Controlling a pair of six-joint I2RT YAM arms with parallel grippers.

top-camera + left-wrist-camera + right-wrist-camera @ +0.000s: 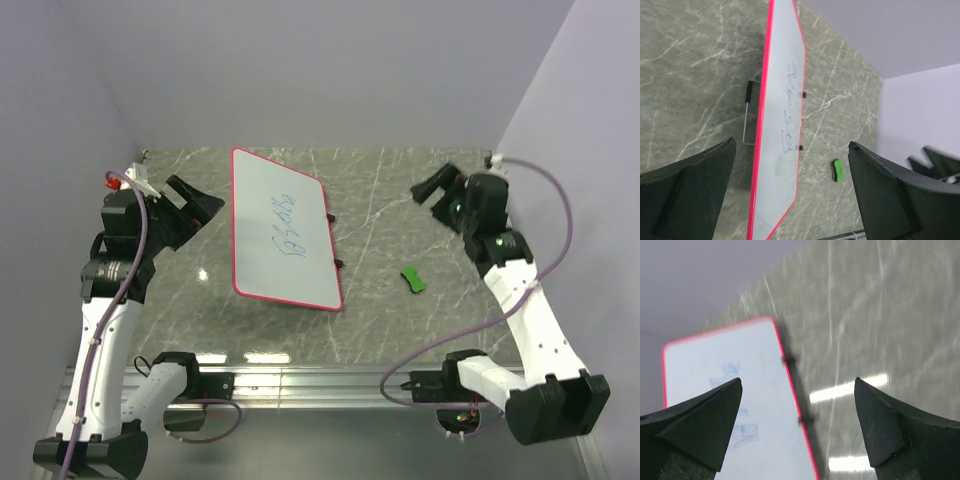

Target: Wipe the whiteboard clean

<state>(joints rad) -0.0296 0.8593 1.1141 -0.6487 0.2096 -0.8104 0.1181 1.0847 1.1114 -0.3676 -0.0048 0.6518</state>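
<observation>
Your whiteboard (285,230) rests on marble table (380,320), left of centre, blue scribbles mid-surface. Your left gripper (203,205) at board's 9 o'clock, jaws spread wide, gripping nothing. Your right gripper (430,195) at board's 3 o'clock, well apart, likewise spread, empty. Green eraser (412,278) at board's 4 o'clock, on table.

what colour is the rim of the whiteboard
Red; the whiteboard rim shows best in the left wrist view.
</observation>
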